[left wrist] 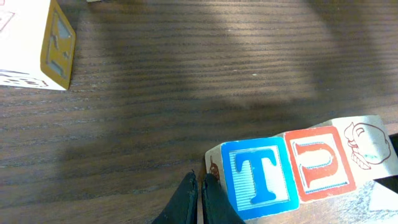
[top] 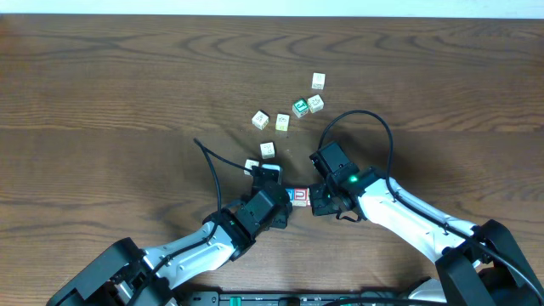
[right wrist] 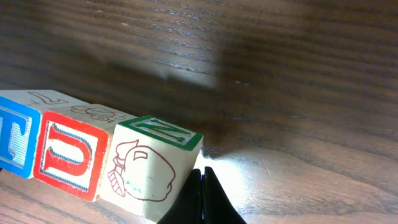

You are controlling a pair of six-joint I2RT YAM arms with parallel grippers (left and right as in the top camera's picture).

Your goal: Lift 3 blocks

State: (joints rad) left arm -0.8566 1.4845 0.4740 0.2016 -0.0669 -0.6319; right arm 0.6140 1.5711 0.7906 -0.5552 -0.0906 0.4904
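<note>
Seemingly clamping endwise: blue block (left wrist: 261,180) at left gripper (left wrist: 199,198) tips, red block (left wrist: 320,163) midway, cream block (right wrist: 149,177) at right gripper (right wrist: 203,198) tips, both finger pairs pressed together; next, lift evenly, pushing inward.

Right wrist view crops the blue block (right wrist: 15,140), letter probably T.

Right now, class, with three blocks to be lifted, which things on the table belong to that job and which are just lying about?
In the job: blue T block, red U block and cream block with a reddish drawing, in one row between the shut left gripper and right gripper.
Lying about: green-faced cube; pale cubes scattered near it.
</note>
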